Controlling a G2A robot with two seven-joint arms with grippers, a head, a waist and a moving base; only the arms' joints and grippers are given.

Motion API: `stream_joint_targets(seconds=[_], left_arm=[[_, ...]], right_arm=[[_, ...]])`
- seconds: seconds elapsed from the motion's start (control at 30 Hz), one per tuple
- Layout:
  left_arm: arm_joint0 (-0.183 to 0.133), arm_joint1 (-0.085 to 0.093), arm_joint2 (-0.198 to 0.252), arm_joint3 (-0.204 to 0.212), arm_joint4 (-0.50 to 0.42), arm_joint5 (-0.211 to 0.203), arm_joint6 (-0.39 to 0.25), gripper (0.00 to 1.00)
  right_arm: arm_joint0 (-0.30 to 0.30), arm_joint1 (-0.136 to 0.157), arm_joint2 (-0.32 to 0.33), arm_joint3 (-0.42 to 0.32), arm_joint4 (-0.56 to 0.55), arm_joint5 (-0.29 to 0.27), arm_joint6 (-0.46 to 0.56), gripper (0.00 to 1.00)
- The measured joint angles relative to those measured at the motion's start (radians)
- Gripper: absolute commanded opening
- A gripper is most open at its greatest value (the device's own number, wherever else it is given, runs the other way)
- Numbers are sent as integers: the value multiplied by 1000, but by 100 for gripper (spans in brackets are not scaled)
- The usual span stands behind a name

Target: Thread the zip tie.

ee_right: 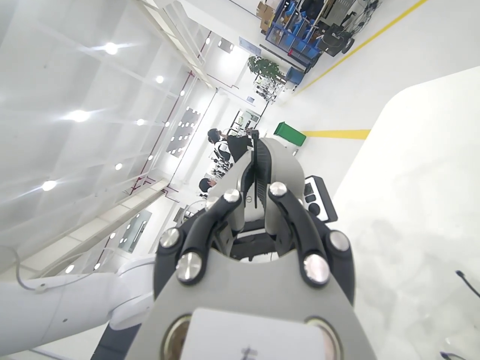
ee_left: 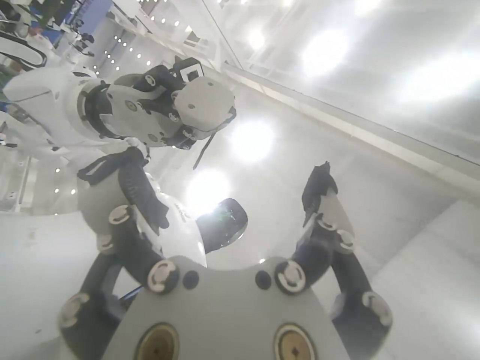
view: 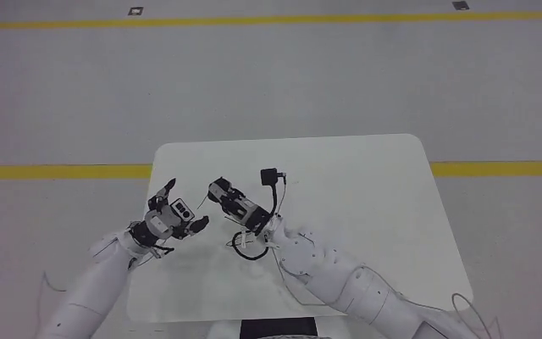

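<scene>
- My right fingers point(ee_right: 281, 159) are clamped together on the thin black plastic zip tie point(ee_right: 256, 174). The strip runs crosswise between the two pads and juts out sideways near their tips.
- The zip tie is held in the air above the white rounded-corner surface point(view: 364, 195), touching nothing but my right fingers.
- My left fingers point(ee_left: 320, 189) are spread wide apart and hold nothing. They sit just beside the right pair and face the free end of the strip.
- Step in hand, as I judge it: bring the free end across to the left fingers so the strip can be bent into a loop.
- Procedure:
  - Hold the right clamp firm, since a slipping strip will twist out of line.
  - Close the left fingers on the flat faces of the strip, not on its edges.
  - Take the strip near its end (a long unsupported length will flop and miss the slot).
  - Line up tail and head squarely before pushing.
- Containers: the one receiving part in this task is the tie's own head, which must take the tail. I cannot tell which end of the strip carries it.
</scene>
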Motion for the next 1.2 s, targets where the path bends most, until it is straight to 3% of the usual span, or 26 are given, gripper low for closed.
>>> stream_joint_targets(seconds=[0.27, 0.3, 0.33, 0.37, 0.5, 0.7, 0.87, 1.2], left_arm=[[0, -2, 1, -8, -4, -10, 13, 100], [1, -4, 1, -12, -14, -13, 28, 95], [2, -5, 1, -14, -22, -13, 35, 75], [2, -5, 1, -13, -29, -10, 37, 49], [0, -6, -9, -2, -37, -8, 34, 38], [0, -6, -11, -2, -35, 19, 24, 28], [-1, -7, -6, -3, -20, 18, 23, 18], [-1, -9, -4, -3, -2, 17, 15, 20]], right_arm=[[-1, 0, 2, -1, -9, 5, 0, 0], [-7, 0, 6, -7, -24, 9, -1, 0], [-12, 0, 9, -12, -35, 9, -3, 0], [-17, -1, 12, -16, -45, 5, -4, 0], [-28, -4, 20, -38, -89, 0, -7, 0], [-40, -6, 24, -63, -147, 0, -13, 0], [-45, -7, 24, -66, -191, 0, -21, 0], [-50, -15, 23, -57, -230, 0, -36, 0]])
